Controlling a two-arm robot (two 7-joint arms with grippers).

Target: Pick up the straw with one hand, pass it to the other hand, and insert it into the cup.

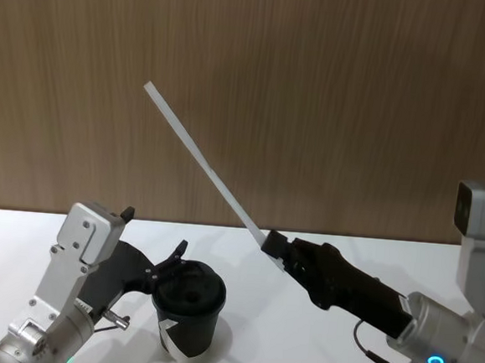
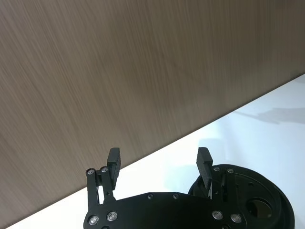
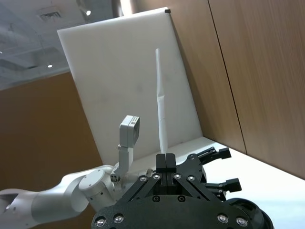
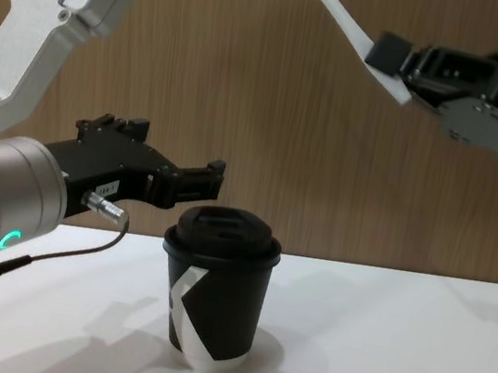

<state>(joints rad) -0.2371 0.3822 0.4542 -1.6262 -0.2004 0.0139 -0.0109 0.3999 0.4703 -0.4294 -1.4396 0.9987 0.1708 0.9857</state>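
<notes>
The long white straw (image 1: 202, 157) slants up and to the left in the air, its lower end clamped in my right gripper (image 1: 273, 244), which is shut on it above the table to the right of the cup. The same straw (image 3: 161, 109) rises straight out of the closed fingers in the right wrist view. The black cup (image 1: 188, 316) with its black lid (image 4: 224, 230) stands upright on the table. My left gripper (image 1: 154, 232) hovers open just behind and left of the lid, nothing between its fingers (image 2: 114, 160).
A white table (image 1: 296, 354) carries the cup, with a wood-panelled wall (image 1: 333, 96) close behind it. In the right wrist view a white board (image 3: 124, 81) stands to the left of the wall.
</notes>
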